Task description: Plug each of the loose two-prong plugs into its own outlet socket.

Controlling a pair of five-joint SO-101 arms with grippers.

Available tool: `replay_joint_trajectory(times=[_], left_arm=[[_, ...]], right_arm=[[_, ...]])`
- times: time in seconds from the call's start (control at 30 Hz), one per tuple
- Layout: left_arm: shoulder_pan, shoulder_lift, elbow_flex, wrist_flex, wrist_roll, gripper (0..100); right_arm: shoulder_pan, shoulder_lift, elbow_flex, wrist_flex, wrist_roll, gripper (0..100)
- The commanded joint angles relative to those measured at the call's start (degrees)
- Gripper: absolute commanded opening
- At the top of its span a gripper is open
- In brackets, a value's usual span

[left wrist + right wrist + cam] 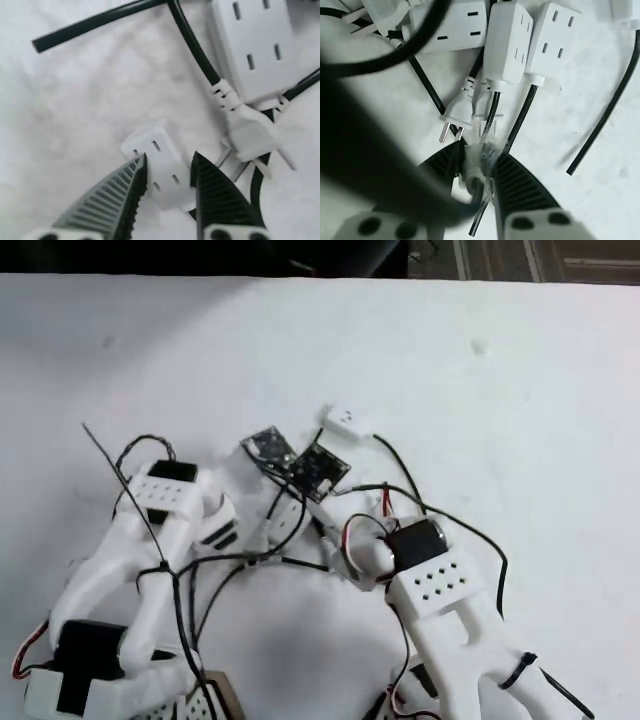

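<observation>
My left gripper (170, 162) is open above a small white outlet socket (159, 161), its slots facing up, low over the table. Beside it lie a larger white outlet (252, 42) and a loose white two-prong plug (250, 132) on a black cord. My right gripper (477, 160) is shut on a pale plug (476, 169) with a black cord trailing down. Just beyond its tips lie another loose plug (457, 112) with bare prongs and three white outlets (507, 42). In the high view both grippers (270, 530) (352, 558) meet at the cord tangle in the middle.
Black cords (240, 565) loop across the white table (480, 370) between the arms. A white outlet block lies just beyond the grippers. Bare table stretches far and right.
</observation>
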Motion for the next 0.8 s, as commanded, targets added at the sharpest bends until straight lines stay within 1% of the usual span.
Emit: replay_joint_trajectory(times=[0.0, 0.07, 0.13, 0.23, 0.37, 0.47, 0.67, 0.77], left_arm=[[-2.07, -0.48, -1.93, -0.79, -1.23, 23], [-3.03, -0.48, -4.22, 2.37, 1.41, 27], [-3.74, -0.48, -7.38, 5.8, 4.31, 27], [-4.53, -0.48, -10.9, 10.64, 6.59, 27], [-4.62, 0.13, -11.43, 11.69, 11.34, 27], [-5.05, 0.13, -8.53, 8.97, 12.92, 27], [-5.23, 0.13, 0.09, -0.62, 12.66, 27], [-5.23, 0.13, 1.23, -3.34, 12.4, 23]], right_arm=[[0.31, 0.04, -0.35, -0.4, -0.35, 1.9], [0.31, 0.04, -0.18, -0.4, -0.35, 1.9], [0.31, 0.04, 0.44, -0.66, -0.09, 1.9], [0.22, 0.04, 0.44, -0.66, -0.09, 1.9], [0.22, 0.04, 0.44, -0.66, 0.0, 1.9], [0.22, 0.04, 0.44, -0.66, 0.0, 1.9], [0.22, 0.04, 0.44, -0.66, 0.0, 1.9], [0.22, 0.04, 0.44, -0.66, 0.0, 1.9]])
